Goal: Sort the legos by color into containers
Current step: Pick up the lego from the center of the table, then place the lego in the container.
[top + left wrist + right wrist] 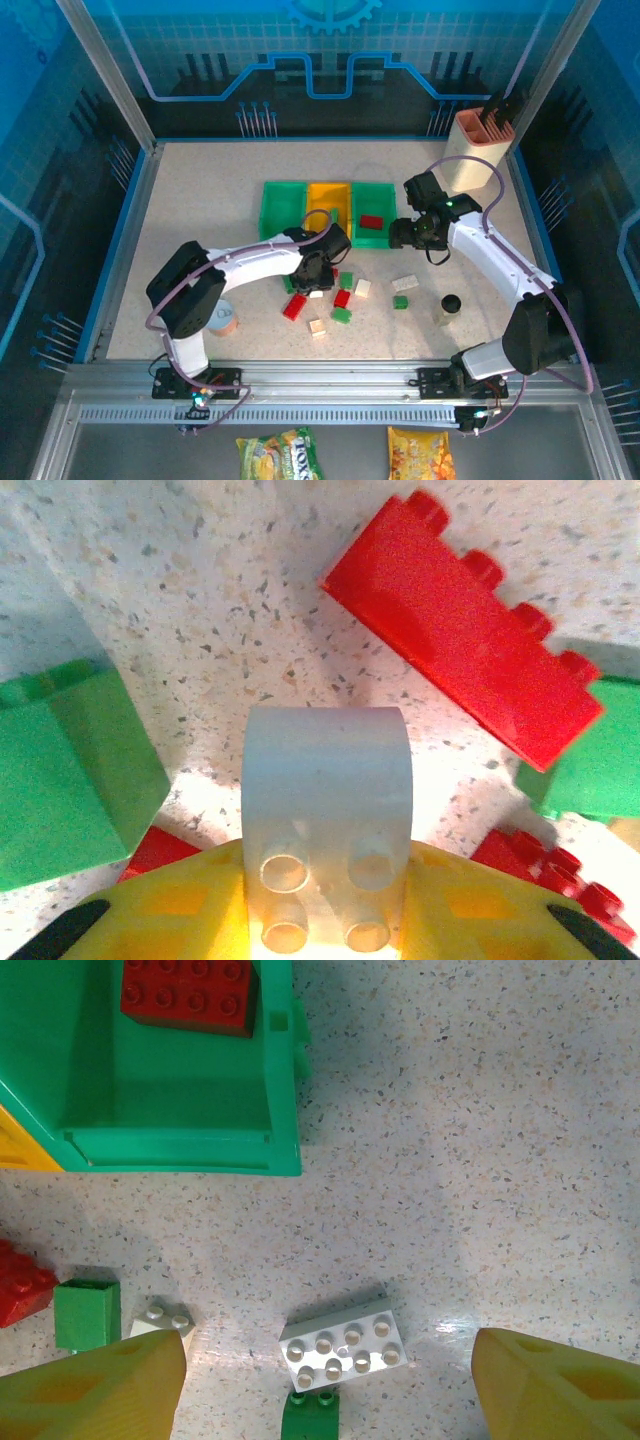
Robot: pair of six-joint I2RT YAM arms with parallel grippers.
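Observation:
My left gripper (315, 281) is low over the cluster of legos, and its yellow fingers (480, 910) are shut on a white lego (325, 790), studs facing the camera. Around it lie a long red lego (460, 630) and green legos (70, 770). My right gripper (325, 1355) hangs open above a white eight-stud lego (343, 1348) that lies on the table with a small green lego (310, 1415) touching it. The containers stand in a row: green (283, 205), orange-yellow (328, 200), green (377, 190). The right green bin (285, 1080) holds a red lego (187, 995).
More red, green and cream legos (342, 298) are scattered in front of the bins. A round tin can (225, 318) sits near the left arm's base, a dark-capped bottle (449, 305) at the right. A tall beige holder (480, 140) stands at the back right.

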